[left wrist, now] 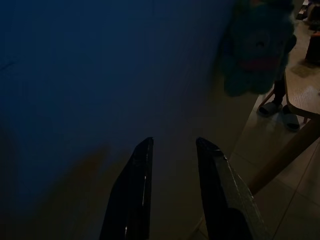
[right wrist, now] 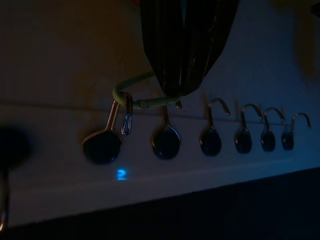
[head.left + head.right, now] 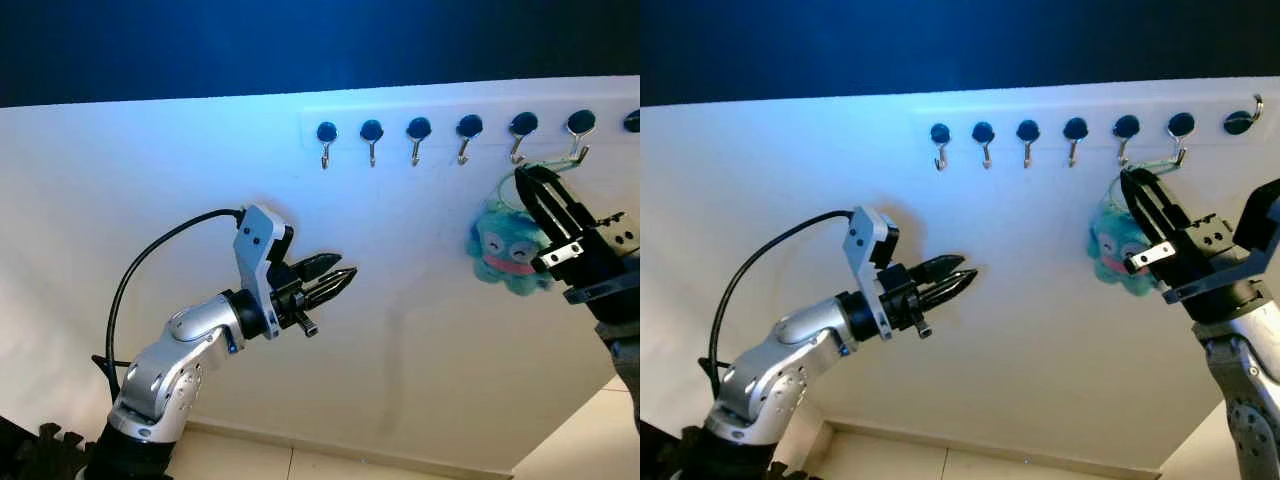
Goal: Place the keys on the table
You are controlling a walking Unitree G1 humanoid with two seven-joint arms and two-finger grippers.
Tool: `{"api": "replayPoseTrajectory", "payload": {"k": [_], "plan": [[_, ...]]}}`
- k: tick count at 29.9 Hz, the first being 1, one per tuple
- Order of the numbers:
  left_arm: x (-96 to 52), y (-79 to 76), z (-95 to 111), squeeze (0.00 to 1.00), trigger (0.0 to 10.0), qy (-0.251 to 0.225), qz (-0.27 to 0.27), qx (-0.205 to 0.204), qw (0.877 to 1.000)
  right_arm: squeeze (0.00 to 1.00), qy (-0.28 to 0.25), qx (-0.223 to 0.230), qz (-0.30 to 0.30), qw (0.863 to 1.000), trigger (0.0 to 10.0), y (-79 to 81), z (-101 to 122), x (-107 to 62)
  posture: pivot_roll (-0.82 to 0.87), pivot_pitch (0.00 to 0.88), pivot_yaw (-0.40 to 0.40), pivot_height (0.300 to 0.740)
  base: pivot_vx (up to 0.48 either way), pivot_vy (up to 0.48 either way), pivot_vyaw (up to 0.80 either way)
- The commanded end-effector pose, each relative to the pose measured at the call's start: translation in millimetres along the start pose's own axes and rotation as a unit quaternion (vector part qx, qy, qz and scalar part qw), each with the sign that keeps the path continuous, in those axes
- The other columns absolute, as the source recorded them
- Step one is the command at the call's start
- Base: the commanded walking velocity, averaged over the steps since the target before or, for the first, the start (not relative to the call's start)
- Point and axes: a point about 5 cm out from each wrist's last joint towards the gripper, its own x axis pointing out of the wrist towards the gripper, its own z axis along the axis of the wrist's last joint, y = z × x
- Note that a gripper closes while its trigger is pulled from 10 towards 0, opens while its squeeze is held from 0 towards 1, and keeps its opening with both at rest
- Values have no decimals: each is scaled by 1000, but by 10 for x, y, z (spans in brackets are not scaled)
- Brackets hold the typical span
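Farther from my head camera, the left gripper [image 3: 335,280] hovers idle, fingers narrowly parted. Up right, the right gripper [image 3: 530,185] reaches the keys [image 3: 510,250] hanging from a hook [image 3: 578,150]. Its wrist view shows fingers closed on the green loop [image 2: 132,85].

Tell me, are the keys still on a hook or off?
On. The green loop hangs over a hook, plush dangling below; the right tool is at the loop.
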Motion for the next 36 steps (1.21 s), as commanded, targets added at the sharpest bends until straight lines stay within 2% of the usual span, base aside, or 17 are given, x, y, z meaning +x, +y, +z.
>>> {"api": "replayPoseTrajectory", "payload": {"k": [1,7,8,12,15,25,32,36], "plan": [[-17,-7,-35,0,10000,7,2,-3,1000,0,-5,-3,15,1000,10000,39,81,-21,-106,121,110,740,0,0,0],[-23,-2,-42,0,10000,10,0,-3,1000,0,44,13,26,999,10000,84,21,-215,-110,123,115,740,0,0,0],[-22,-1,-46,0,10000,12,-1,-3,1000,0,64,19,37,997,10000,131,-22,-269,-115,125,119,740,0,0,0],[-16,1,-49,0,10000,13,-4,-3,1000,0,82,27,51,995,10000,187,-51,-318,-118,126,128,740,0,0,0],[-9,4,-50,0,10000,15,-6,-3,1000,0,86,19,49,995,10000,172,-12,-343,-122,125,134,740,0,0,0],[1,7,-76,0,10000,20,-7,-3,1000,0,43,-12,36,998,10000,46,294,-313,-123,122,131,740,0,0,0],[-16,12,-100,0,10000,24,-5,-4,1000,0,2,-19,56,998,10000,4,592,-296,-122,120,128,740,0,0,0],[-15,11,-111,0,10000,26,-5,-4,1000,0,-7,-30,55,998,10000,-28,690,-303,-127,119,131,740,0,0,0]]}}
